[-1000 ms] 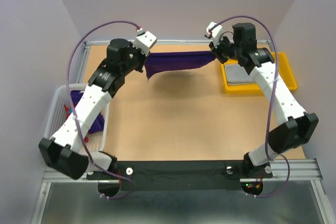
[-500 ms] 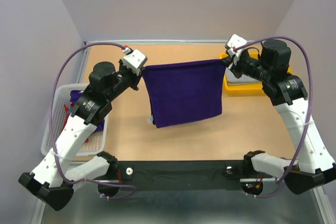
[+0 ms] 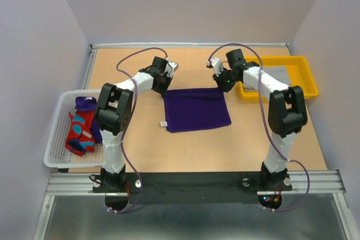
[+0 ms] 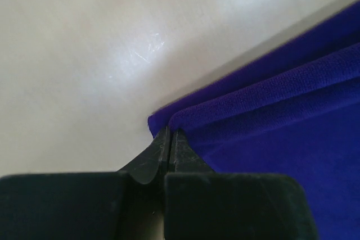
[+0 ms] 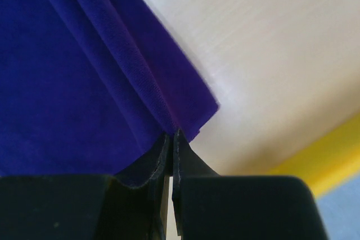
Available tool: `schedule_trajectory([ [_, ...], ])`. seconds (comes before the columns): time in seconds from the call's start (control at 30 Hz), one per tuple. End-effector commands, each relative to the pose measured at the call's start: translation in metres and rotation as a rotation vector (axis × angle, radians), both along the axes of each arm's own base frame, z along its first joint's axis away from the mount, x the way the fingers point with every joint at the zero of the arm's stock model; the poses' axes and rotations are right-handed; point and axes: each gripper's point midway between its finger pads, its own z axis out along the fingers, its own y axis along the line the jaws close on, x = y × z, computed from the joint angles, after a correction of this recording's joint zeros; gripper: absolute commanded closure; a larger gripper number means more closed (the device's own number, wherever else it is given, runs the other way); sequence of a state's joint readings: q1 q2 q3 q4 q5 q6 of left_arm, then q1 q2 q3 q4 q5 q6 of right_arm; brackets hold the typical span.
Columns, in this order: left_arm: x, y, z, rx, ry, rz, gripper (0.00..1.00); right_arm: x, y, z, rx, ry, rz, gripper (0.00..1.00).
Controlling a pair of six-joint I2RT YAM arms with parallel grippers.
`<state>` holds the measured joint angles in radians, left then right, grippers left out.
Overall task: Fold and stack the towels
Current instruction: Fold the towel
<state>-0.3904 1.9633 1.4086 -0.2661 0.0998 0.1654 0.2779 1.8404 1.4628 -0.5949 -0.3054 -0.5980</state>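
A deep purple towel (image 3: 197, 111) lies flat on the table, spread out, with a small white tag at its near left corner. My left gripper (image 3: 162, 86) is down at its far left corner, and in the left wrist view the jaws (image 4: 170, 134) are shut on the layered corner of the purple towel (image 4: 281, 111). At the far right corner my right gripper (image 3: 223, 85) (image 5: 173, 135) is likewise shut on the purple towel (image 5: 67, 71). A red towel with light-blue marks (image 3: 80, 132) and another purple towel (image 3: 85, 104) lie in the basket. A grey towel (image 3: 279, 75) rests in the tray.
The white mesh basket (image 3: 56, 139) stands at the table's left edge. The yellow tray (image 3: 310, 78) sits at the far right, just beyond my right gripper; its corner shows in the right wrist view (image 5: 332, 167). Both arms reach out over the table.
The purple towel hung spread between both raised grippers; now it lies spread out on the table. Both grippers have come down to its far corners, still gripping.
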Motion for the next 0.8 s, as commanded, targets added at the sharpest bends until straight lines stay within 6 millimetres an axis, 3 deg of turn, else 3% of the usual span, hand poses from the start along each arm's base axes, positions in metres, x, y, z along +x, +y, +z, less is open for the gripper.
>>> schedule_trajectory([
  [0.0,0.042,0.013,0.047,0.003,-0.133,0.083,1.0,0.05,-0.007,0.011,-0.033,-0.111,-0.06,1.0],
  [0.1,0.054,0.017,0.05,0.007,-0.158,0.08,1.0,0.063,-0.007,-0.003,-0.044,-0.116,-0.063,1.0],
  [0.37,0.056,0.018,0.068,-0.01,-0.223,0.073,1.0,0.081,-0.009,0.017,-0.046,-0.203,-0.086,1.0],
  [0.47,0.048,0.02,0.074,-0.028,-0.231,0.082,1.0,0.077,-0.009,0.031,-0.033,-0.233,-0.089,0.99],
  [0.7,0.022,0.023,0.075,-0.077,-0.209,0.121,1.0,0.057,-0.015,0.035,-0.027,-0.237,-0.099,0.99],
  [0.77,0.012,0.023,0.076,-0.104,-0.197,0.135,1.0,0.048,-0.019,0.027,-0.036,-0.217,-0.11,0.99],
])
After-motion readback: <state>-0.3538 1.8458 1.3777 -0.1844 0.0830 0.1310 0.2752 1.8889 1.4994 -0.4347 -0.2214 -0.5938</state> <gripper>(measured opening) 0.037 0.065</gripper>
